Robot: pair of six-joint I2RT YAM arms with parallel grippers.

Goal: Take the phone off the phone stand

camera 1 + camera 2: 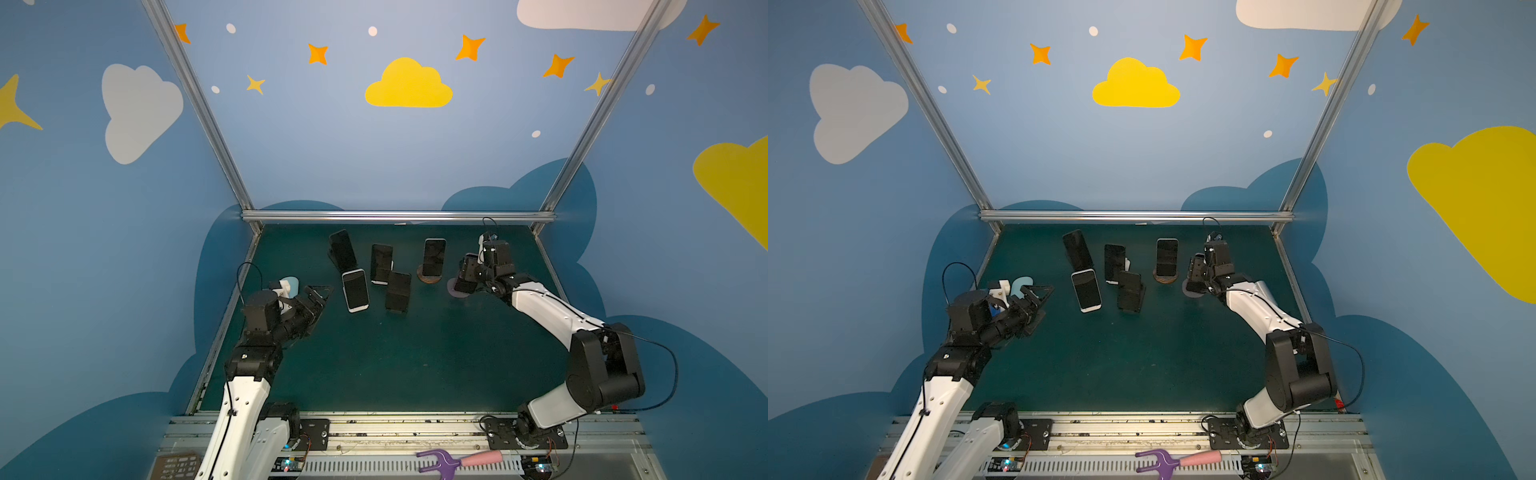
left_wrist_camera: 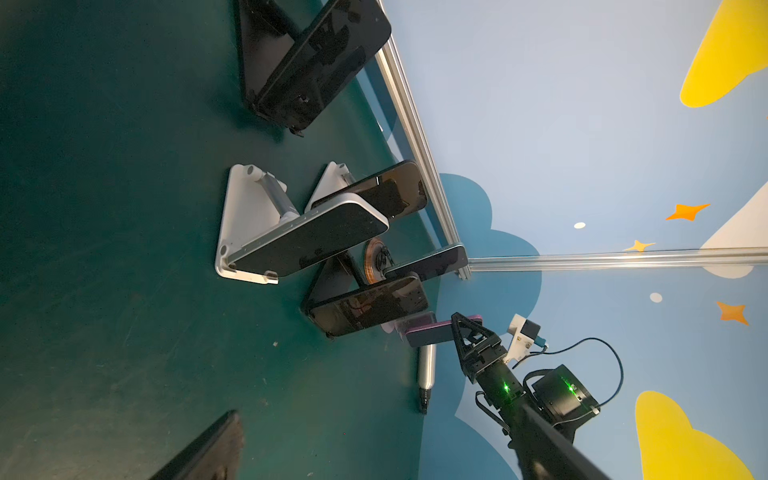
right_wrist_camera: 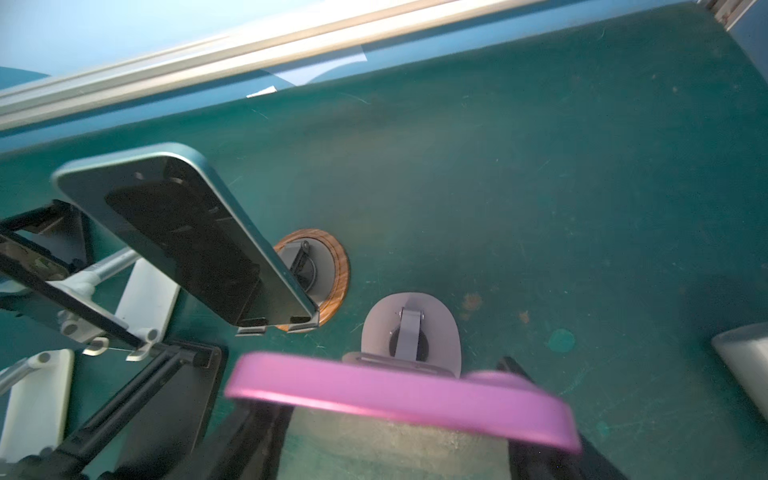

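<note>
One phone (image 3: 399, 397) in right gripper (image 3: 390, 415)

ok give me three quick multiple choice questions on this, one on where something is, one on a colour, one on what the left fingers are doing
1. Where is the right gripper?
A. by the table's front edge
B. at the right, by the grey oval stand
C. at the far left wall

2. What colour is the phone that the right gripper holds?
A. pink
B. green
C. orange

3. How do the left gripper's fingers stand?
A. shut on a phone
B. shut on nothing
C. open, holding nothing

Answers:
1. B, the right wrist view shows the grey oval stand just beyond the held phone.
2. A, its pink edge runs across the fingers.
3. C, both top views show the fingers spread wide with nothing between them.
</note>
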